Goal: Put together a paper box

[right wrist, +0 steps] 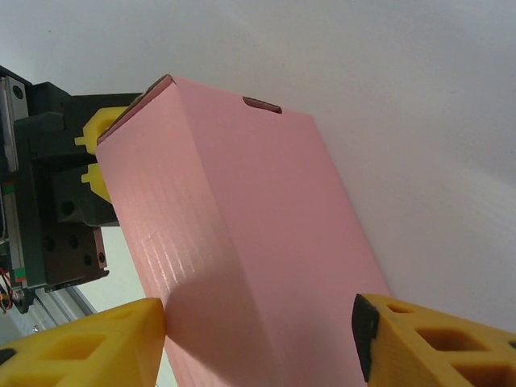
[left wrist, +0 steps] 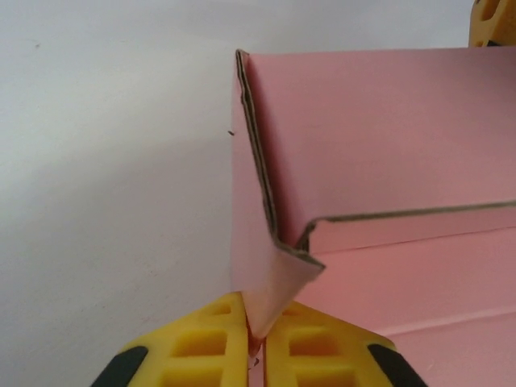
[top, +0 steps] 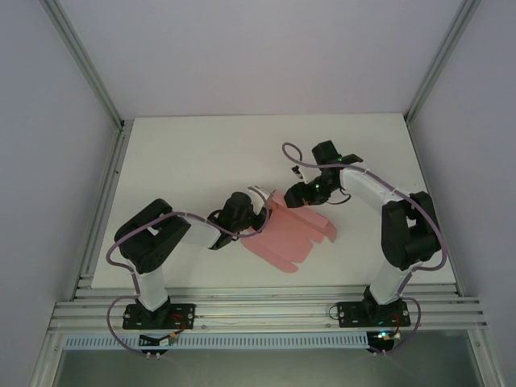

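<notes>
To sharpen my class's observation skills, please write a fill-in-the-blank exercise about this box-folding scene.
1. The paper box is made of ___ card.
2. It rests on a ___ table.
3. The left gripper, with ___ fingers, pinches its folded corner.
Missing words: pink; white; yellow.

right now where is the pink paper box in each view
top external: paper box centre, between left gripper and right gripper.
left wrist: right half, its corner flap pinched by the left gripper at bottom.
right wrist: centre, tilted, between right gripper's fingers.
shared landmark: left gripper's yellow fingers, upper left in right wrist view.
</notes>
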Available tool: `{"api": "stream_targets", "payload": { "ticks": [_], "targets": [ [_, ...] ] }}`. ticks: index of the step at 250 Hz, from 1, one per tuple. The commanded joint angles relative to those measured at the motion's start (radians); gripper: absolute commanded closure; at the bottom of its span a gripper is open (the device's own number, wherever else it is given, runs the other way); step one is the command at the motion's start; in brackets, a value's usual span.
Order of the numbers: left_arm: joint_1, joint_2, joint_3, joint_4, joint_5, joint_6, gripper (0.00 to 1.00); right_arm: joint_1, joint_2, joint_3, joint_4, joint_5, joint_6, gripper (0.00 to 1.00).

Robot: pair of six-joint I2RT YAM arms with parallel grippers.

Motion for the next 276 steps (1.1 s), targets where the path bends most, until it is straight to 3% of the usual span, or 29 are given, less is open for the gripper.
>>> {"api": "stream_targets", "payload": {
  "ticks": [1,79,95,135,149,209,234,276],
  "targets": [
    [0.004,0.027,0.028,0.047,0.013,-0.021,0.84,0.004,0.029,-0.008,-0.009,0.010,-0.014,0.39],
    [-0.016,0.075,0.065,0.146,-0.071,-0.020,0.82,0.009,0.045,-0.007,-0.004,-0.036,-0.027,0.43],
    [-0.034,0.089,0.065,0.178,-0.106,0.009,0.78,0.008,0.045,-0.006,-0.009,-0.042,-0.028,0.44],
    [-0.052,0.117,0.059,0.274,-0.077,0.034,1.00,0.008,0.065,0.007,-0.022,-0.028,-0.016,0.44],
    [-0.060,0.117,0.056,0.284,-0.082,0.040,1.00,0.007,0.070,0.014,-0.024,0.000,-0.004,0.45],
    [-0.095,0.098,0.054,0.213,-0.198,0.033,1.00,-0.008,0.076,0.042,-0.013,0.036,0.034,0.44],
    [-0.099,0.067,0.086,0.114,-0.216,-0.051,1.00,-0.020,0.095,0.072,-0.032,0.072,0.073,0.47],
    [-0.110,-0.022,0.072,-0.018,-0.149,-0.112,1.00,-0.035,0.124,0.143,-0.045,0.077,0.057,0.32]
  ]
}}
